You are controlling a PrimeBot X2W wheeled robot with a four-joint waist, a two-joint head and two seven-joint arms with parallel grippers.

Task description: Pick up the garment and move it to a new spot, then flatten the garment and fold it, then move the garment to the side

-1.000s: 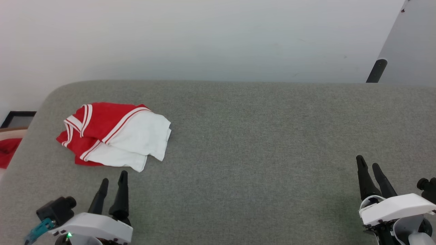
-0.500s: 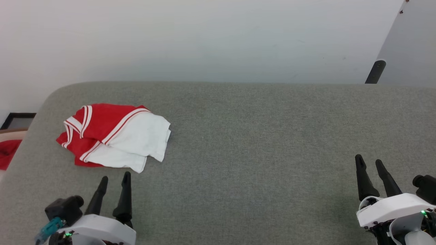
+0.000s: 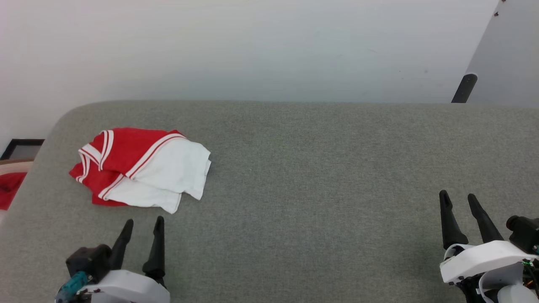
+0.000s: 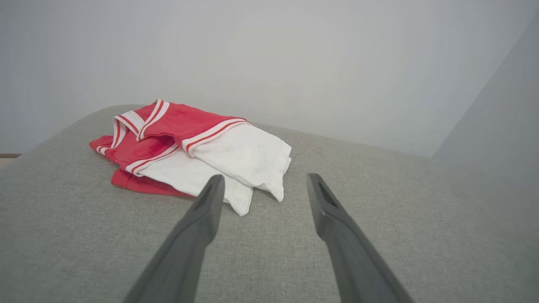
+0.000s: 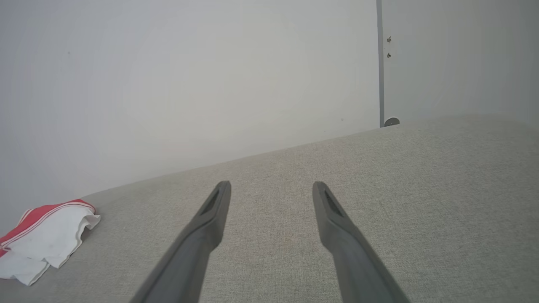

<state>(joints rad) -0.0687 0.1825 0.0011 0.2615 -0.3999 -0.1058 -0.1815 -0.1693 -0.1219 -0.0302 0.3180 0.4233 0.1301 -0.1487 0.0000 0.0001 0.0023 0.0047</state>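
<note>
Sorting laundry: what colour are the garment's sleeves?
White sleeves on the garment; best in left wrist view.

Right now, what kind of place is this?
Probably a plain indoor test room: a grey fabric-covered surface before a bare white wall, with a folded red-and-white jersey lying on it.

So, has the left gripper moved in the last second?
Yes, slightly. In the head view the left gripper has drawn back from the garment, toward the robot and a little to its right.

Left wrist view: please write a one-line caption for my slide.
Open left gripper points toward the loosely folded red-and-white garment on the grey surface, without touching it.
</note>
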